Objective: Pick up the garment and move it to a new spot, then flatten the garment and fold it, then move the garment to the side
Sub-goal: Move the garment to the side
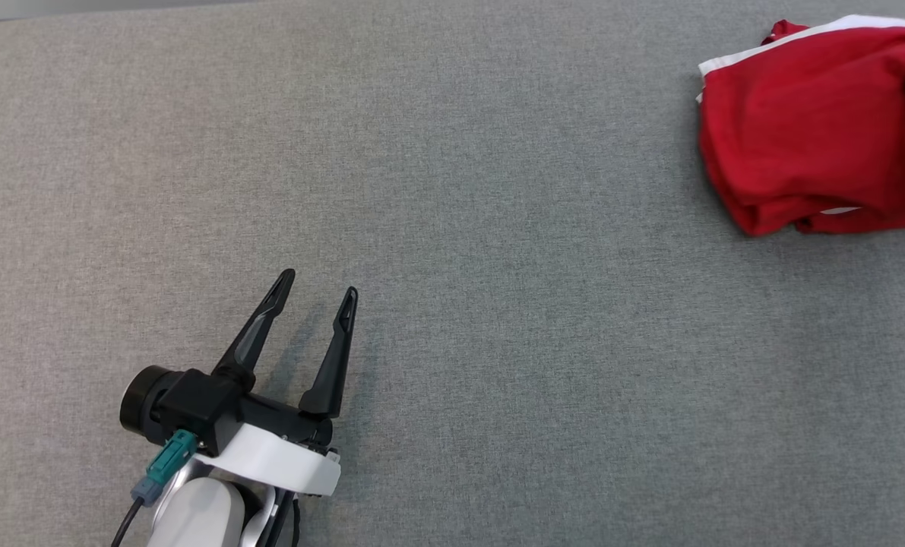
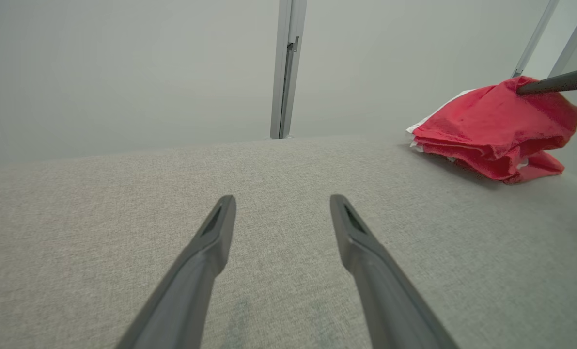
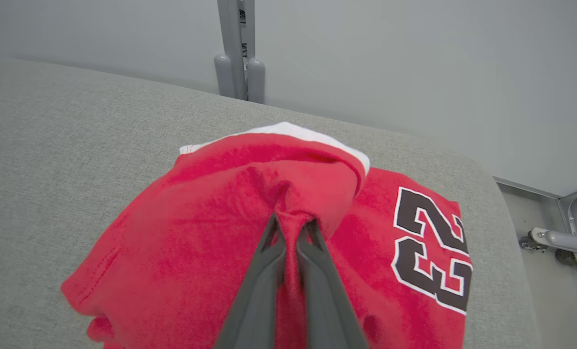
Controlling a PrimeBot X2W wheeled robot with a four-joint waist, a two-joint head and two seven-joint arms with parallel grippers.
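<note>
The right tool (image 3: 292,224) pinches a fold of the garment (image 1: 809,129) on the desk (image 1: 452,190); the left tool (image 1: 320,285) stands wide, well apart from it.

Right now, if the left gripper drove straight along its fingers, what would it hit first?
Probably nothing: left gripper points across the grey surface; the red garment lies off to its right.
</note>
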